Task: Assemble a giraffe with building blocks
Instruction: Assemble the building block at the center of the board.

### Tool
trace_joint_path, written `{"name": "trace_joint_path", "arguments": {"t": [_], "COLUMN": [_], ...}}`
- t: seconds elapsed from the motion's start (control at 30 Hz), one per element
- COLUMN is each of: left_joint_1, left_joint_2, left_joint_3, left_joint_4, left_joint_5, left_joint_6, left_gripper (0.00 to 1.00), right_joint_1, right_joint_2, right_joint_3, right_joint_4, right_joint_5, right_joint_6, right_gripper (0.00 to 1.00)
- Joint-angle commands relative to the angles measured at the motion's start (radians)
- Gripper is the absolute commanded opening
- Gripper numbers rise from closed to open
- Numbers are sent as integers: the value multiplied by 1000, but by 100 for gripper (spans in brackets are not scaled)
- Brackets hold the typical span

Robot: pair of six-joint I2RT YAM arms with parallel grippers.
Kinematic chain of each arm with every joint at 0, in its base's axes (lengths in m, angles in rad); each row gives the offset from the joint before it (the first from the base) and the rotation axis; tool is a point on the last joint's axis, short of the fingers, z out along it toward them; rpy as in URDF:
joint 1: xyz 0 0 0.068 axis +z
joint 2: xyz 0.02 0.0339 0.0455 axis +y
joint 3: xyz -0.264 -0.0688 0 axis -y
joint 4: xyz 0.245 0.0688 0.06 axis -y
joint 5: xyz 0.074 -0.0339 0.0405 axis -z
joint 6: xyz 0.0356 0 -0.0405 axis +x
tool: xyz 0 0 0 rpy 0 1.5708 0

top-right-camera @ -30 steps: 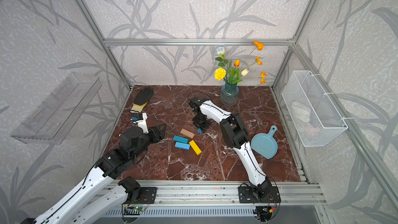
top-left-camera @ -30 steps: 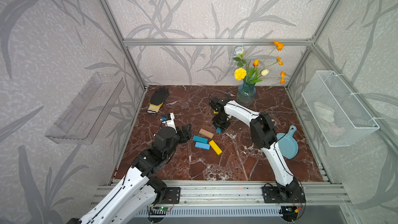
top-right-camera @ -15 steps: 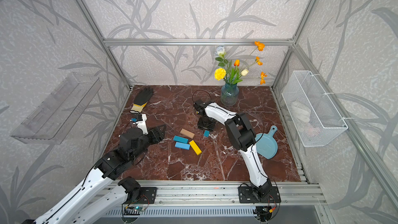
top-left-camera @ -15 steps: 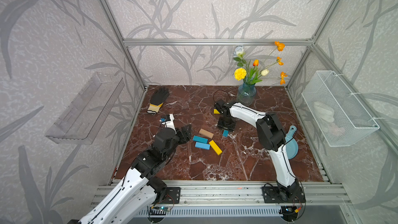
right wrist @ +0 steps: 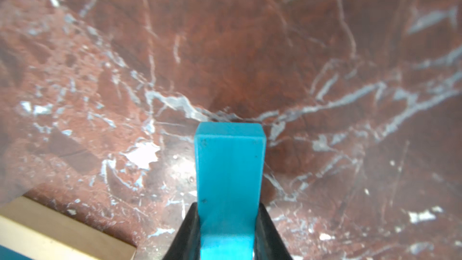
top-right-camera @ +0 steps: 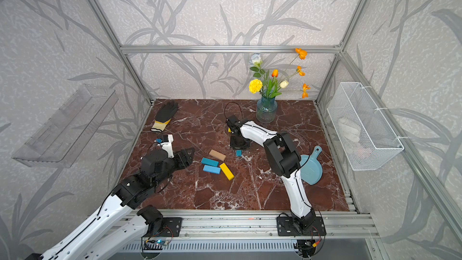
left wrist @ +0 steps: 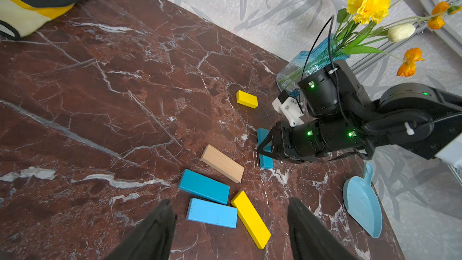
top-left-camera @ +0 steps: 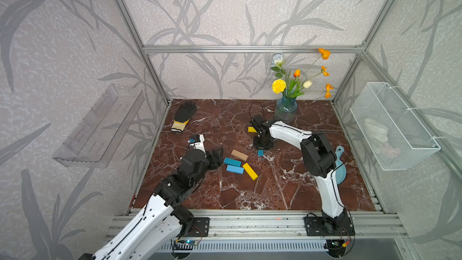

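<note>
r claw (right wrist: 228, 223) shifted w/ teal block (top-left-camera: 260, 153), long axis front-back

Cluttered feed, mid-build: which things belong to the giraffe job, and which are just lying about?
Job: teal block, clamped in the right pincer; tan block; darker blue block; lighter blue block; long yellow block; short yellow block.
Lying about: glove; flower vase; light-blue scoop; wire basket.

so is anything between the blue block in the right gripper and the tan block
Nothing visible. The right gripper is shut on the blue block, and only a short strip of bare table separates it from the tan block. No other block lies in that gap.
</note>
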Motion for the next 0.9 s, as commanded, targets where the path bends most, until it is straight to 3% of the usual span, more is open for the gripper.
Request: {"name": "trace_joint_path", "arguments": {"t": [0.0,0.23,0.87], "left_joint_1": [-3,-3,-3], "left_joint_2": [-1,-23,3], "left_joint_3": [24,30,47], "left_joint_4": [-1,-16,-5], "left_joint_5": [-19,-73,-57], "left_joint_6": [8,12,37], "left_gripper": [73,73,73], "right_joint_1": [-5,-6,-6], "right_joint_2": [53,157,254], "right_joint_3": [71,231,363], "right_joint_4": [-7,-109,-179], "right_joint_5": [25,53,94], "right_joint_6": [-54,-46,-11], "right_gripper": [15,17,18]}}
